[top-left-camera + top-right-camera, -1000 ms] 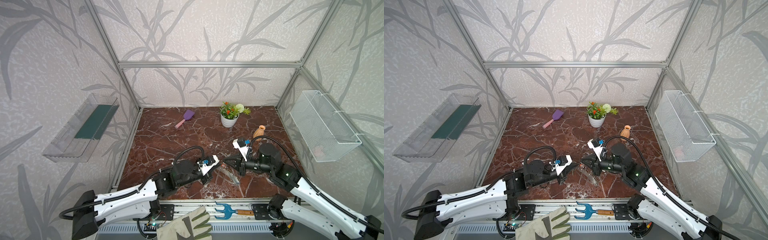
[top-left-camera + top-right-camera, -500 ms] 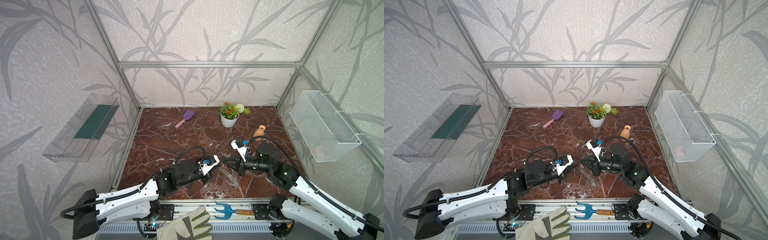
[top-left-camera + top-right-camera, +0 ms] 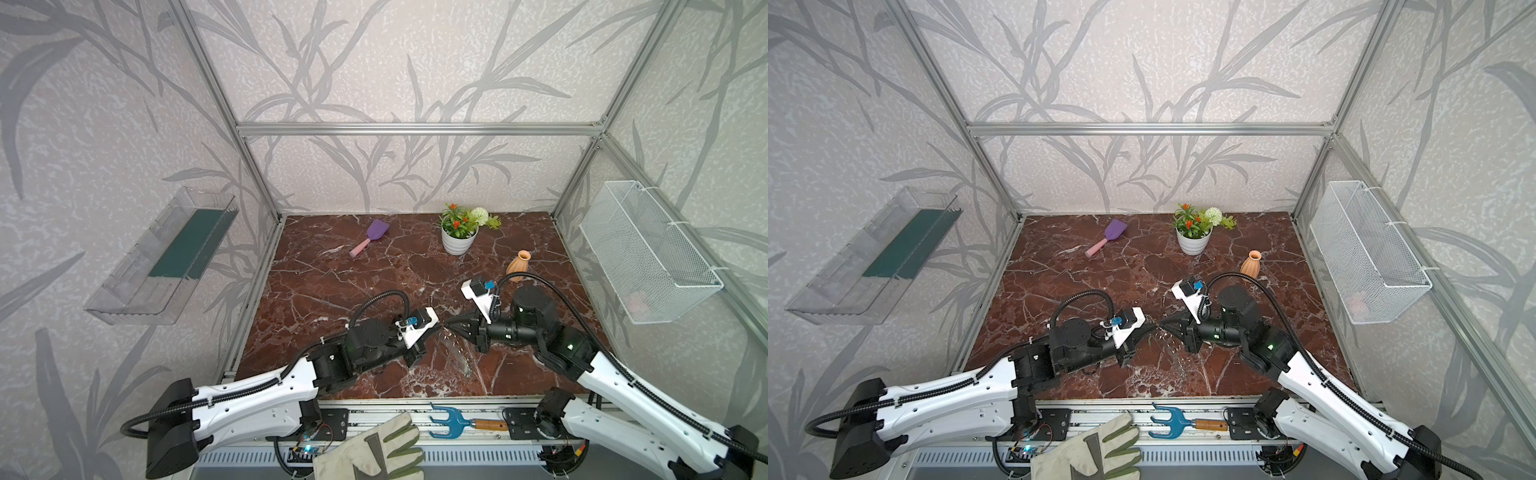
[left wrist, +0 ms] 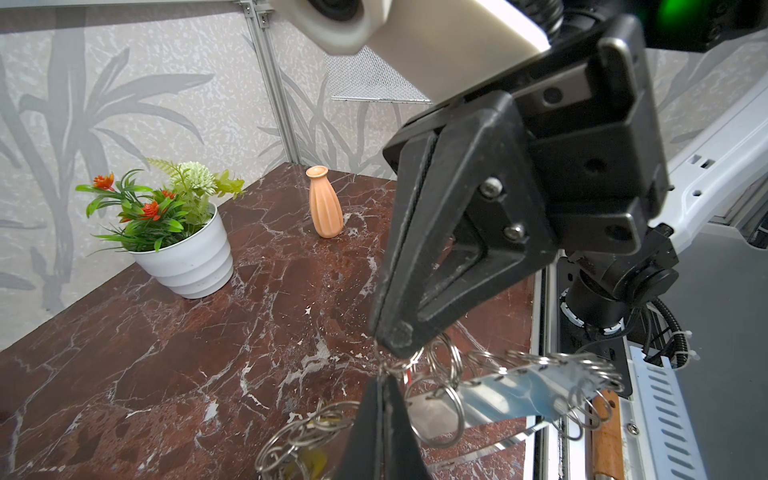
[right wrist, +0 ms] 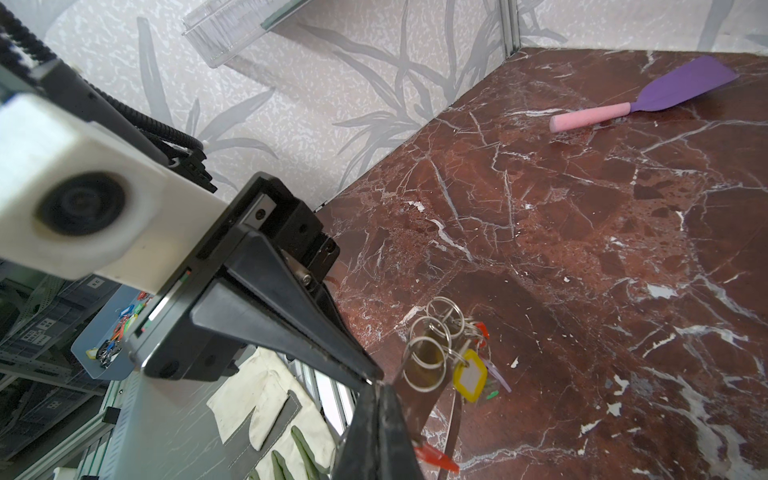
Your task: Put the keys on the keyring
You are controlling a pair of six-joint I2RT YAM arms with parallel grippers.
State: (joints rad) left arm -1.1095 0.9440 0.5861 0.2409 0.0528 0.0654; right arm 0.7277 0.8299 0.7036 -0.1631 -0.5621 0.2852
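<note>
- The left gripper (image 4: 384, 388) and the right gripper (image 4: 395, 338) meet tip to tip over the near middle of the surface (image 3: 332, 282), both with jaws closed.
- Each pinches silver rings at one end of the keyring (image 4: 519, 388). Its grey band hangs raised off the surface, trailing toward the near edge.
- The keys (image 5: 469, 376), yellow, red, lilac and green tags, dangle from rings just beside the tips.
- An orange vase (image 3: 518, 266) stands well apart, far right.
</note>
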